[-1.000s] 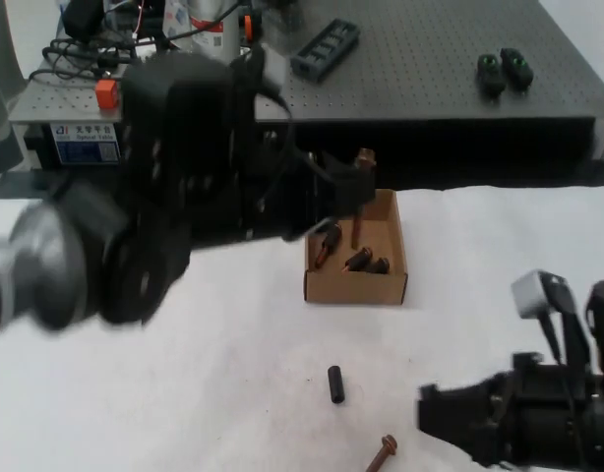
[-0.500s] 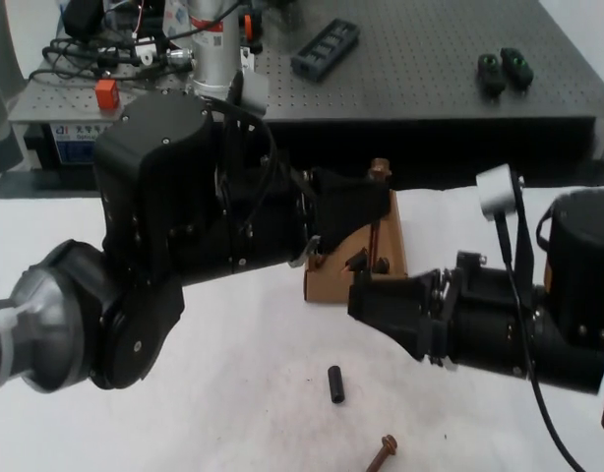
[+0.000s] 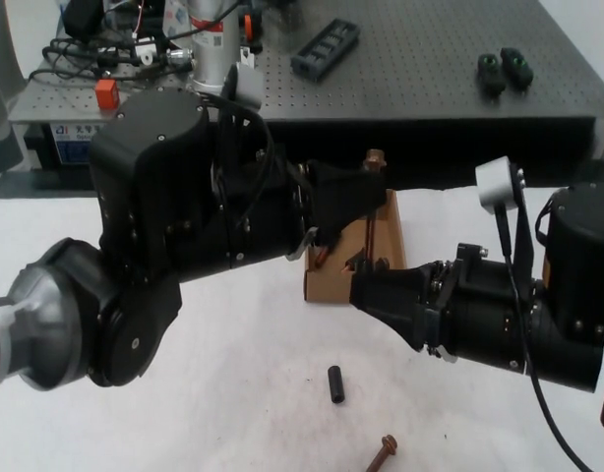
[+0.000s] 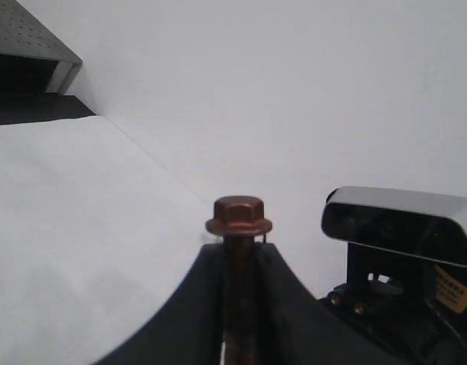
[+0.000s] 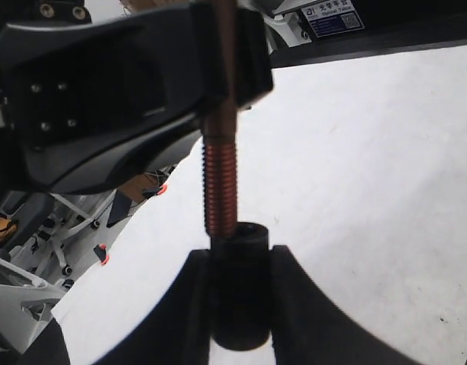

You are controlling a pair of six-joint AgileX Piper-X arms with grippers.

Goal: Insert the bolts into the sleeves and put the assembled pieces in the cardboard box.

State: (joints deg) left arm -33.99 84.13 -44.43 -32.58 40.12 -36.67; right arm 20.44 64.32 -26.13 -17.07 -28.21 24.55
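**Threading the bolt into the sleeve, mid-air, in front of the box**

My left gripper (image 4: 237, 262) is closed on the shank of a copper-coloured bolt (image 4: 238, 217). The bolt stands upright, its flanged head above my fingers and its threaded end pointing down. My right gripper (image 5: 239, 258) is clamped around a black sleeve (image 5: 239, 300), held with its open mouth up and directly under that thread. In the right wrist view the tip of the thread sits right at the sleeve's mouth. I cannot tell whether it has entered or only touches the rim.

I judge this to be the insertion step of one pair, not yet finished, since most of the thread is exposed above the sleeve. The two pieces look well lined up, axis to axis.

The next move calls for closing the gap along that shared axis. Either the left lowers or the right lifts, and both grips must hold firm so neither part tilts. A slight sideways offset would jam the thread on the rim.

Once the bolt is seated, one hand lets go and the other carries the piece to the cardboard box (image 3: 325, 285), just behind my grippers. A loose sleeve (image 3: 334, 383) and a loose bolt (image 3: 386, 454) lie on the white cloth nearer the camera, waiting their turn.
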